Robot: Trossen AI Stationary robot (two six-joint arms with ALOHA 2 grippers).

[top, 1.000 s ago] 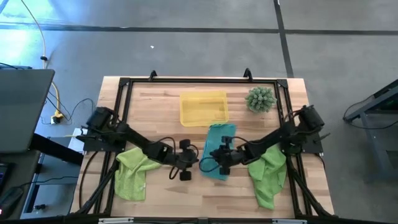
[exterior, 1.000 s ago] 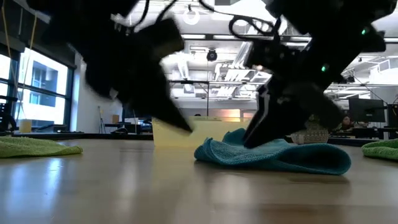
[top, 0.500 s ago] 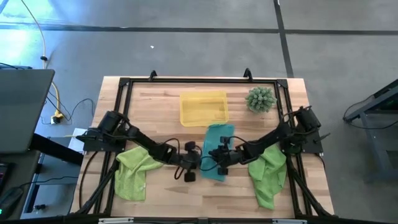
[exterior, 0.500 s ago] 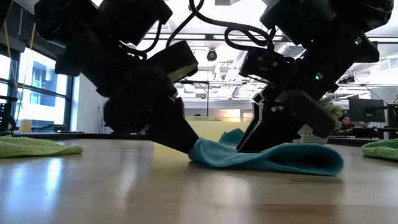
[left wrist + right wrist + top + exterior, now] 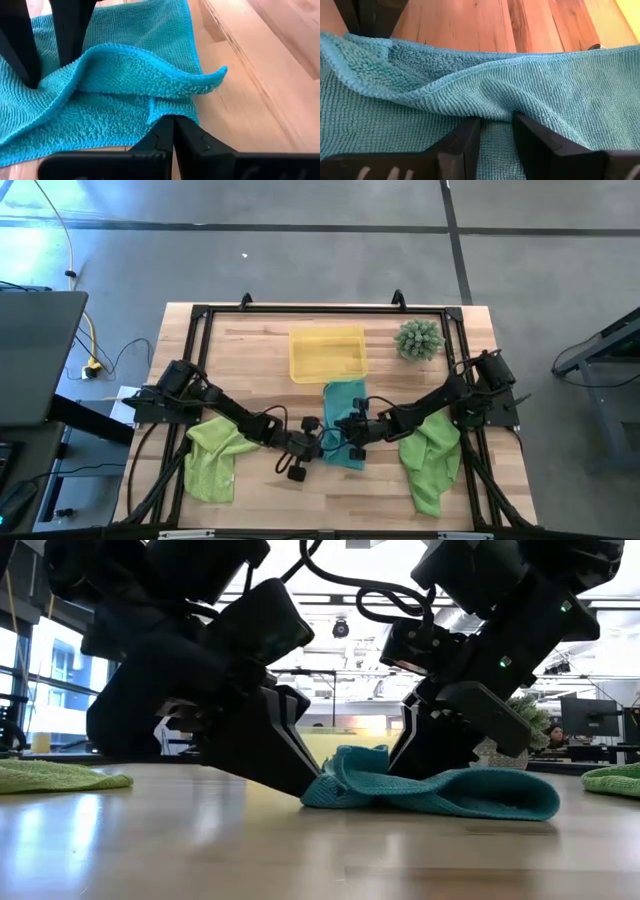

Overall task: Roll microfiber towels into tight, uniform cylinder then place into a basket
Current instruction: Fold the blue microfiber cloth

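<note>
The teal towel [image 5: 345,415] lies folded in a narrow strip on the table's middle, just in front of the yellow basket [image 5: 328,353]. My left gripper [image 5: 320,443] is shut, its tips at the strip's left edge [image 5: 318,790]. My right gripper [image 5: 349,436] comes from the right and is part open, at a fold of the teal towel [image 5: 485,85]. Its two fingers [image 5: 70,35] show beyond the towel in the left wrist view. Two lime-green towels lie crumpled, one near the left front [image 5: 215,455] and one near the right front [image 5: 430,455]. My left gripper [image 5: 173,122] has its shut fingertips against the teal towel's left edge [image 5: 167,107], slanting down from the table's left. That edge stands up in a hump over the tips; whether cloth is caught between them I cannot tell. The towel's remainder lies on the table. My right gripper [image 5: 496,125] has its two fingers apart at a raised ridge of the teal towel [image 5: 496,111], a fold rather than an edge. The fingers slant down from the table's right. The towel lies on the table, slack, rumpled in front of the fingers.
A spiky green ball-shaped plant [image 5: 418,338] stands at the far right, beside the basket. A dark frame [image 5: 200,315] runs round the tabletop. Bare wood shows in front of the teal towel [image 5: 320,490] and at the far left [image 5: 250,345].
My left gripper has sunk, rolled and gone toward the table's front, to the teal towel's left edge, staying shut. That edge has been pushed up and over into a hump, and the strip now looks narrower and straighter. My right gripper has stayed part open, nearly still.
</note>
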